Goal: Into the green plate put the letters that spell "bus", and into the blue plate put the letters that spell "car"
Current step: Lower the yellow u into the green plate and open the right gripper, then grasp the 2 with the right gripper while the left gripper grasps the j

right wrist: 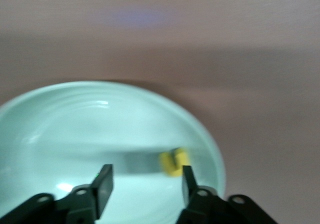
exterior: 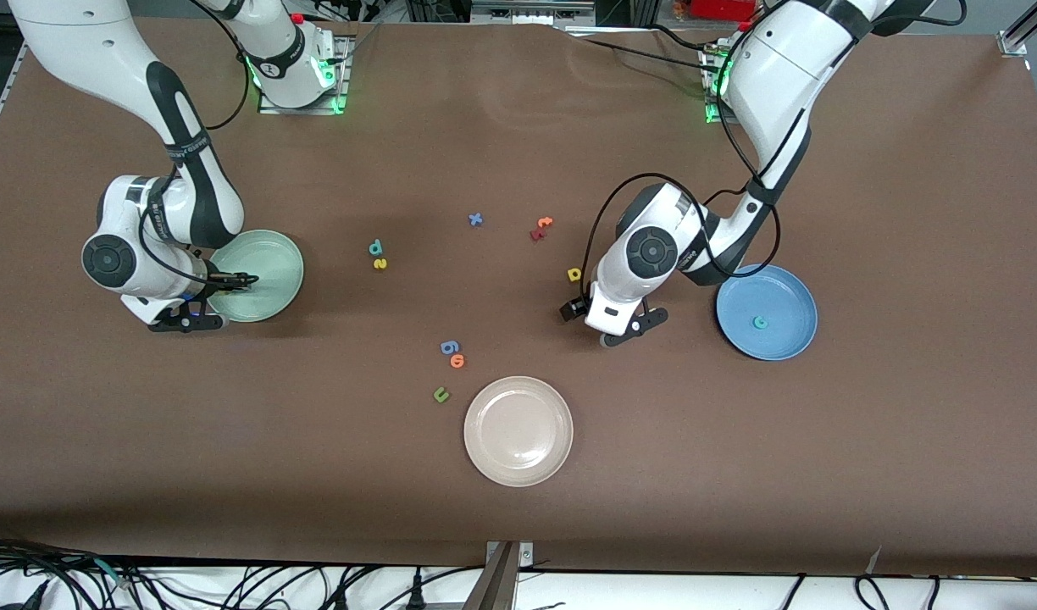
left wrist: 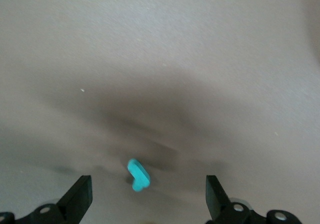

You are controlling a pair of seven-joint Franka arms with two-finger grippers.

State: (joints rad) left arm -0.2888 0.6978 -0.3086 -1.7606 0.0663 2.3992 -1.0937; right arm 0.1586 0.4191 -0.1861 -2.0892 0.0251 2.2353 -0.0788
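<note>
Yellow letter [right wrist: 174, 162] in green plate [right wrist: 60, 124]

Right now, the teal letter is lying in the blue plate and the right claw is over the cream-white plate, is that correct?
Not quite: the right claw is over the green plate, as the right wrist view shows. The teal letter does lie in the blue plate.
</note>
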